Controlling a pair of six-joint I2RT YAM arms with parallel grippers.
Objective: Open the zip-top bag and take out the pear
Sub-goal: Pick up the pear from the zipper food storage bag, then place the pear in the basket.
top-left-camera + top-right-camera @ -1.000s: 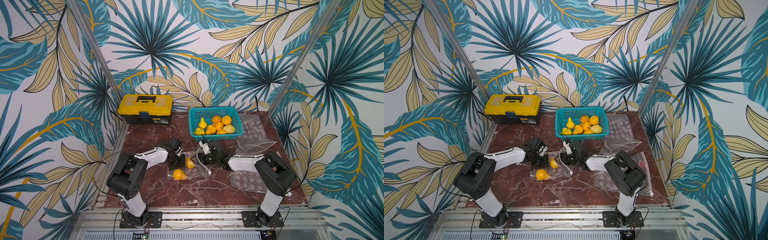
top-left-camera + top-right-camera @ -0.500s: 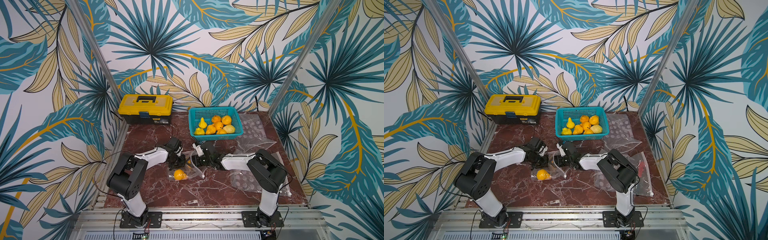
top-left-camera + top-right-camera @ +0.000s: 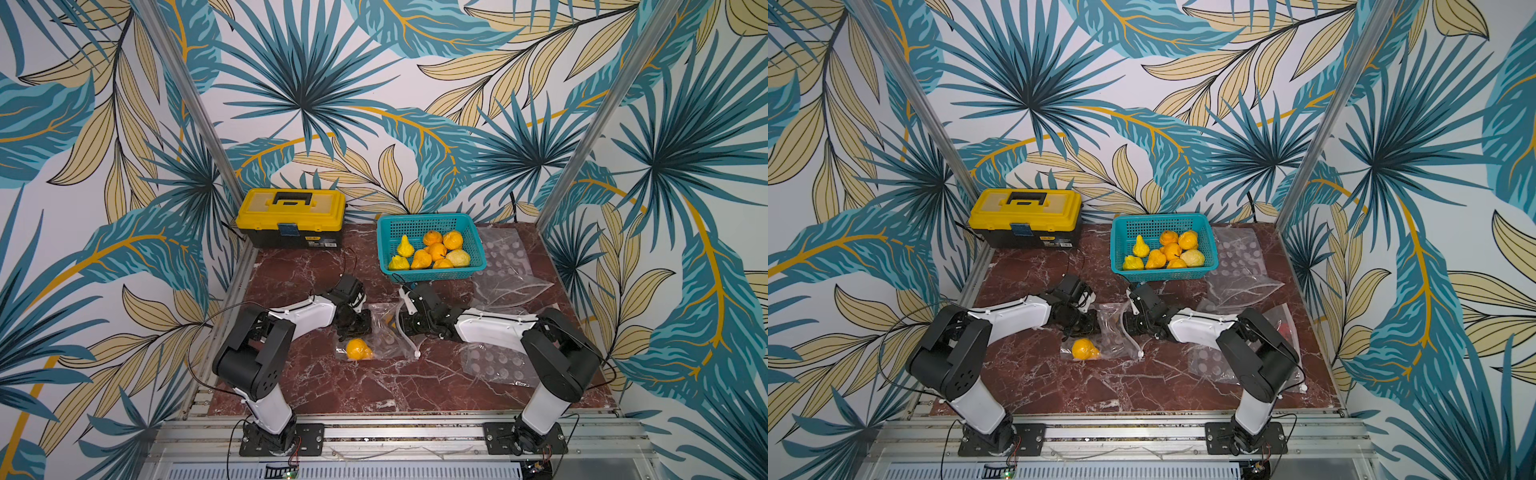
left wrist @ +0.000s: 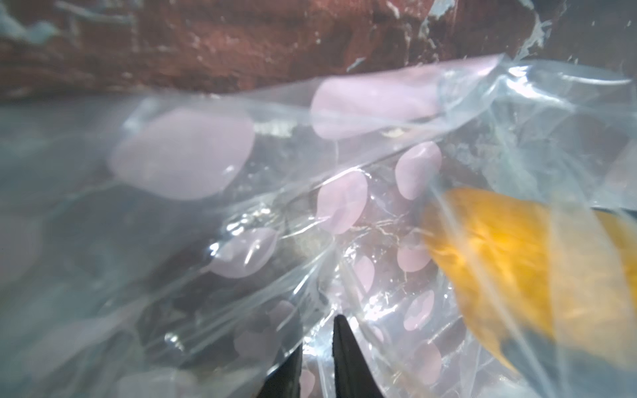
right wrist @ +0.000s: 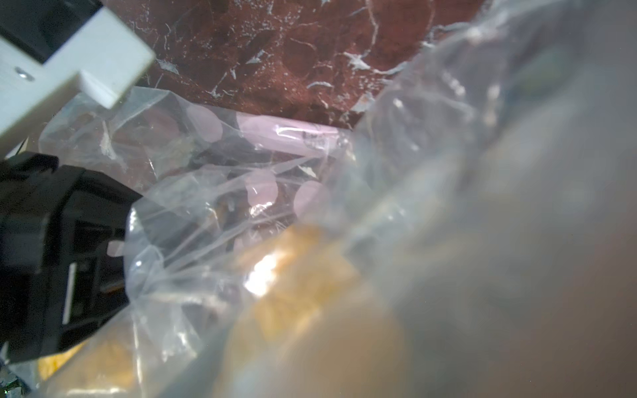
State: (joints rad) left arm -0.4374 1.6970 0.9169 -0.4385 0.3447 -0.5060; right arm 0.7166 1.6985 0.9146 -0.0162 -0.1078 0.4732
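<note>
The clear, pale-dotted zip-top bag (image 3: pixel 386 338) (image 3: pixel 1115 336) lies crumpled on the marble between my two arms. An orange pear (image 3: pixel 359 349) (image 3: pixel 1084 349) sits in its near left corner. My left gripper (image 3: pixel 357 328) (image 4: pixel 320 332) is shut on a fold of the bag's film, with an orange fruit (image 4: pixel 517 268) showing through the plastic beside it. My right gripper (image 3: pixel 405 322) (image 3: pixel 1128 322) is pushed against the bag's mouth from the right. Its fingers are hidden. Its wrist view is blurred by film close to the lens, with an orange fruit (image 5: pixel 296 272) behind it.
A teal basket (image 3: pixel 436 274) holding several yellow and orange fruits stands at the back right. A yellow toolbox (image 3: pixel 291 208) is at the back left. Empty dotted bags (image 3: pixel 494 365) lie at the right (image 3: pixel 507 274) and under the right arm.
My right gripper has moved slightly right and nearer, at the bag's mouth, and now covers the orange fruit that showed there. The left gripper has kept its hold and the near pear has stayed.
</note>
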